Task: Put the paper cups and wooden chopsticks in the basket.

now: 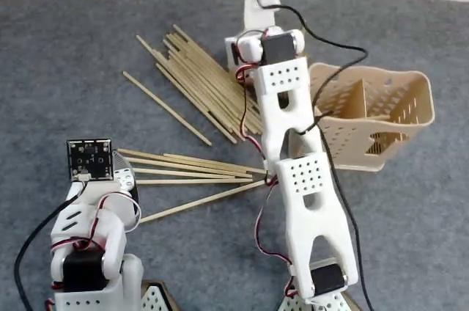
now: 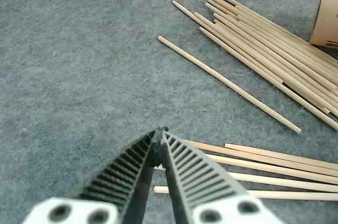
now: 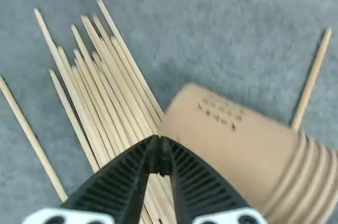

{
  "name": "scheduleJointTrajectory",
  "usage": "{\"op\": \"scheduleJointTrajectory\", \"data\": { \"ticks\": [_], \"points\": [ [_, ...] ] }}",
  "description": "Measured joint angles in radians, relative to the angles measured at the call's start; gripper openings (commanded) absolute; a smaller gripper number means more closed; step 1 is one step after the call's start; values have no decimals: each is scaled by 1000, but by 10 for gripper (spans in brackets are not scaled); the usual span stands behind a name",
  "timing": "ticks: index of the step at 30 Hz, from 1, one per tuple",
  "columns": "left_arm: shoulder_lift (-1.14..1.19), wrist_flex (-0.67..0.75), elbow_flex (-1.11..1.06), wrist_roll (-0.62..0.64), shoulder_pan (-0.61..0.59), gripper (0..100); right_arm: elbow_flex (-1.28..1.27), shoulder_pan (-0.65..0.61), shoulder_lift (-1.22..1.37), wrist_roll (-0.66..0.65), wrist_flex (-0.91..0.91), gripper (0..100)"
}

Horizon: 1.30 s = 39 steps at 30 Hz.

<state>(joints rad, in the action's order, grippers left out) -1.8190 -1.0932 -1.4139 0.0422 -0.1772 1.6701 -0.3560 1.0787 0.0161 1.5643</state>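
Wooden chopsticks lie in two groups on the grey carpet: a large slanted pile (image 1: 198, 80) and a smaller fan (image 1: 194, 170) nearer the arms. My left gripper (image 2: 160, 132) is shut on nothing, its tips just above the near ends of the fan (image 2: 253, 167). My right gripper (image 3: 158, 154) is also shut and empty, over the big pile (image 3: 100, 92), beside a stack of brown paper cups (image 3: 237, 139) lying on its side. A corner of the cups (image 2: 325, 20) appears in the left wrist view. The beige basket (image 1: 410, 116) stands at the right.
The right arm (image 1: 293, 142) stretches across the middle of the table and covers the cups from above. One chopstick (image 1: 165, 108) lies apart from the big pile, and another (image 3: 311, 78) lies beyond the cups. The basket has inner dividers.
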Motion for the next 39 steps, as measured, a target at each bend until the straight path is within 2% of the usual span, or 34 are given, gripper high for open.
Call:
{"op": "scheduleJointTrajectory", "data": {
  "ticks": [6, 15, 19, 23, 33, 39],
  "points": [
    [0, 0, 0, 0, 0, 10, 0, 3, 44, 0, -169, 17],
    [0, 0, 0, 0, 0, 10, 6, 69, 347, 3, -526, 17],
    [0, 0, 0, 0, 0, 10, 20, 92, 382, 0, -565, 17],
    [0, 0, 0, 0, 0, 10, 21, 94, 358, 0, -427, 17],
    [0, 2, -8, 0, 0, 11, 0, 52, 212, 0, 106, 17],
    [0, 72, -63, -23, 0, 10, 0, 40, 149, 0, 183, 17]
  ]
}}
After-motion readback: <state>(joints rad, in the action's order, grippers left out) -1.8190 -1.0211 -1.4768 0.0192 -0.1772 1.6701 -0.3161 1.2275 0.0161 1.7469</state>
